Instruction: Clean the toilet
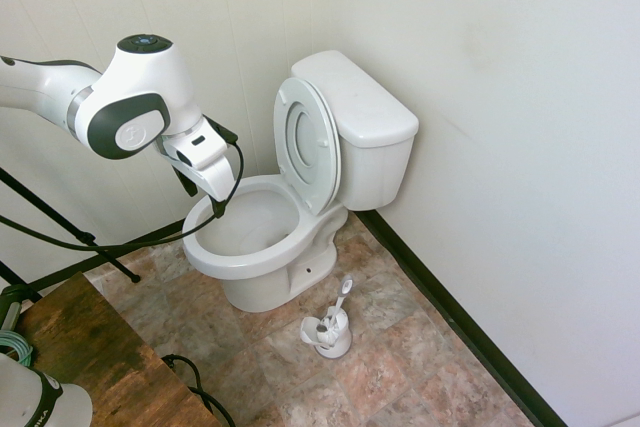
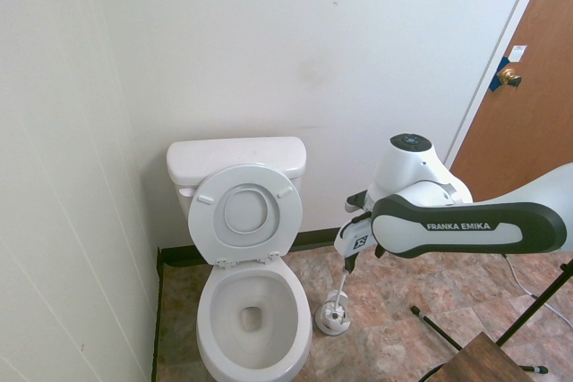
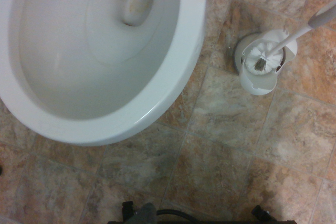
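The white toilet [image 1: 372,142] stands in the corner with its lid and ring seat tipped up against the tank. Its bowl [image 2: 255,310] holds nothing but a little water. In the first exterior view my gripper [image 1: 203,197] hangs open and empty above the front left of the bowl rim, fingers pointing down and touching nothing. The second exterior view shows the gripper [image 2: 348,259] in the air to the right of the bowl, above the brush holder. The wrist view looks straight down on the bowl rim [image 3: 185,51] and the tiled floor beside it.
A white toilet brush stands in its small holder [image 1: 330,332] [image 2: 335,315] [image 3: 265,61] on the brown tile floor beside the bowl's base. A wooden table top [image 1: 85,347] is at the near left. Walls close in behind and beside the toilet; a brown door [image 2: 524,114] is at the far right.
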Available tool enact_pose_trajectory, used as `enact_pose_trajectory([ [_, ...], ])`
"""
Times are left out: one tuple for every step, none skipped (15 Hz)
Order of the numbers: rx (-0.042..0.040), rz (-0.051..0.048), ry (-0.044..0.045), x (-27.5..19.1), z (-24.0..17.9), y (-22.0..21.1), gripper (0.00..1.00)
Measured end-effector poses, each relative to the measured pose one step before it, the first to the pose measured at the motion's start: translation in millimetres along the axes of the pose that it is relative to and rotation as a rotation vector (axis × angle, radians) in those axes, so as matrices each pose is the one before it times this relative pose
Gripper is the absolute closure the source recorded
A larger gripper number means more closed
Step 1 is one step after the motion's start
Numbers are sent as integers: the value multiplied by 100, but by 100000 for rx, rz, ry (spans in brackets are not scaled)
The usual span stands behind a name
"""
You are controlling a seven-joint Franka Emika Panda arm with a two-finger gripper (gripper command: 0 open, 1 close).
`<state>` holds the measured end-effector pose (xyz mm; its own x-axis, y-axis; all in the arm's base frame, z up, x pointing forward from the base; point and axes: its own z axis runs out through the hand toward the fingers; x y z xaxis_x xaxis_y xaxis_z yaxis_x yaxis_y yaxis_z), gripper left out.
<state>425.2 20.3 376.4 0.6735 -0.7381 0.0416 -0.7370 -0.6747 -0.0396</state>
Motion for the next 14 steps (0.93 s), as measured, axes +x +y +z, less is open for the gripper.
enact_pose_trajectory([
  [36, 34, 18, 52, -13, -41, 0],
  [-142, 695, -59, 231, 134, 112, 0],
  [107, 1817, 105, 641, 315, 252, 0],
  [365, 3451, 316, 1218, 413, 338, 0],
  [403, 4272, 177, 1839, 490, 321, 0],
  [313, 4468, -149, 2124, 787, 243, 0],
  [36, 4461, -260, 2152, 1191, 72, 0],
  [-394, 3971, -548, 2056, 1512, -100, 0],
  [-553, 3235, -818, 1802, 1874, -353, 0],
  [-312, 3133, -732, 1565, 1895, -564, 0],
  [-306, 3054, -808, 1363, 2022, -694, 0],
  [34, 3080, -646, 1374, 2086, -882, 0],
  [51, 3008, -559, 1261, 1830, -887, 0],
  [-184, 2962, -474, 1194, 1713, -888, 0],
])
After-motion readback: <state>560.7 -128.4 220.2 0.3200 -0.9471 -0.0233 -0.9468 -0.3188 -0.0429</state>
